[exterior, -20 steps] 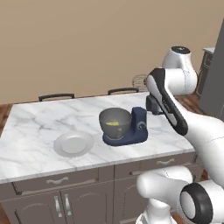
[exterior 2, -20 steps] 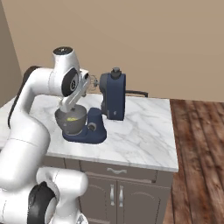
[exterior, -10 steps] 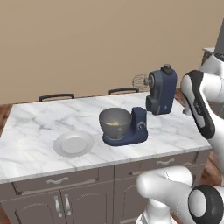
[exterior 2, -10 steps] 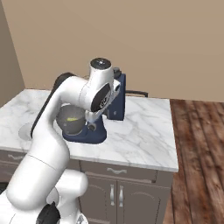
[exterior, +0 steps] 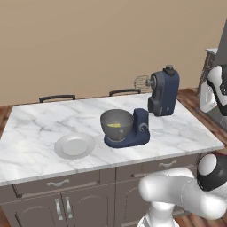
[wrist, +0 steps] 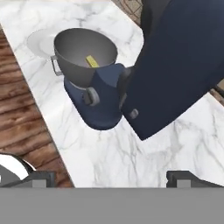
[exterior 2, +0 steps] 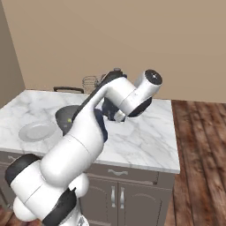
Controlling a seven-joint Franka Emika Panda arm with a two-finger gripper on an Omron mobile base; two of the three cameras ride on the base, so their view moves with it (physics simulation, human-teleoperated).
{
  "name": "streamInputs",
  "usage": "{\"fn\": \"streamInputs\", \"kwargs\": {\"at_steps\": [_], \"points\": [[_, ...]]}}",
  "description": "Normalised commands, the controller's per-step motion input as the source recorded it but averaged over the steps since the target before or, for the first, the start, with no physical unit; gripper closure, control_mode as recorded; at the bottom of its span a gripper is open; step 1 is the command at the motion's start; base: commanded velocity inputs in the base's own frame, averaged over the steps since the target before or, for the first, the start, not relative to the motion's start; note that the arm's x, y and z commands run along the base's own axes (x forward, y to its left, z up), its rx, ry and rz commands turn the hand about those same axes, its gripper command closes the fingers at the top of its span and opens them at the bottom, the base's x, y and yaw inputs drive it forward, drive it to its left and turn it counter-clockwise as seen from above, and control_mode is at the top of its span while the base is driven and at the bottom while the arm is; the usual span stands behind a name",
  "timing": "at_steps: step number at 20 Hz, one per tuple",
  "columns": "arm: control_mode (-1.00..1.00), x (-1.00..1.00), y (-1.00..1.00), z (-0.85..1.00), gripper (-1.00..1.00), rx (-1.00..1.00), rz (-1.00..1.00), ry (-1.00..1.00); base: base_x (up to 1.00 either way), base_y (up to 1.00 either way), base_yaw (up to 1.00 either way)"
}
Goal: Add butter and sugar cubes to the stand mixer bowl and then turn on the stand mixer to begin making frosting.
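Plate (exterior: 74,145) sits bare on the marble bench (exterior: 35,128), left of the stand mixer bowl (exterior: 117,124). Bowl rests on the stand mixer (exterior: 133,133) base and holds the butter (wrist: 92,61) (a yellow stick against the inner wall). Right of the bowl stands the mixer's navy head (exterior: 163,92). Claw (wrist: 109,178) hangs released above the bench, tips spread wide, grasping nothing.

Layout on the table (exterior: 40,133) before me

The butter (exterior: 114,125) lies in the stand mixer bowl (exterior: 116,123), on the stand mixer (exterior: 133,133); the plate (exterior: 74,145) sits left, the tilted-up mixer head (exterior: 164,92) right.
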Motion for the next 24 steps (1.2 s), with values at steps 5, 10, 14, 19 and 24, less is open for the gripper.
{"fn": "streamInputs", "kwargs": {"at_steps": [5, 10, 14, 19, 24], "points": [[-1.0, 0.79, -0.19, 0.0, -1.0, 0.34, 0.09, 0.02, 0.0, 0.0, 0.0], [-1.0, 0.7, 0.0, 0.0, -1.0, 0.27, 0.08, 0.04, 0.0, 0.0, 0.0], [-1.0, 0.62, 0.04, 0.0, -1.0, 0.18, 0.09, 0.04, 0.0, 0.0, 0.0], [-1.0, 0.47, 0.16, 0.0, -1.0, 0.13, 0.1, 0.01, 0.0, 0.0, 0.0], [-1.0, 0.18, 0.35, 0.0, -1.0, 0.1, 0.12, 0.01, 0.0, 0.0, 0.0]]}}
